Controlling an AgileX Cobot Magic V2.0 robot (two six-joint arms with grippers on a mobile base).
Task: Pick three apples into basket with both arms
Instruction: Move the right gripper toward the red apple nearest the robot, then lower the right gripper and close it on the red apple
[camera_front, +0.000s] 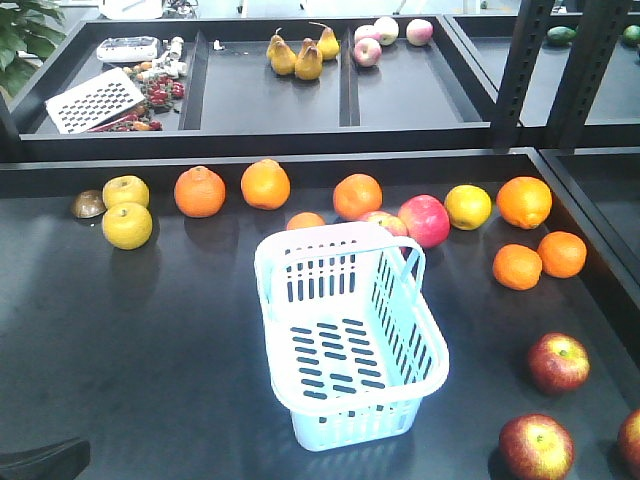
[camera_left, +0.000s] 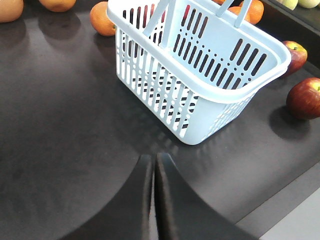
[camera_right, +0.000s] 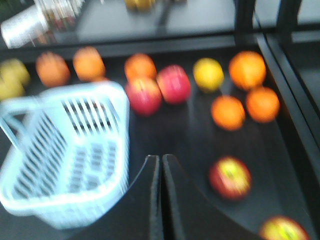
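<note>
**Zero of three so far: basket empty, both claws shut**

The pale blue-white slotted plastic shopping basket (camera_front: 345, 422) stands upright around the middle of the black tabletop (camera_front: 150, 330) with nothing inside it. The three dark red apples with yellow-green patches are all off to its right, by the front corner. There's the nearest apple (camera_front: 558, 362), a second apple (camera_front: 536, 447) in front of it, and a third apple (camera_front: 632, 440) half cut off by the frame edge. None of them touches the basket or another apple.

The left gripper (camera_left: 154, 157) has its black fingers pressed together on nothing, over bare table well to the left of the basket. The right gripper (camera_right: 160, 159) shows in a blurry view, but its fingers look closed and empty too. It points at the stretch between the basket and the nearest apple.

So I'd say we're at step one, going for the first apple. The right claw is better placed. It needs to spread wide enough for a round fruit, drop over the nearest apple, then carry it across to the basket. The left has the basket between it and the apples, so it needs a longer way round. The brighter pink-red apples (camera_front: 424, 220) and the oranges (camera_front: 517, 267) further back are decoys, so don't grab those.
</note>
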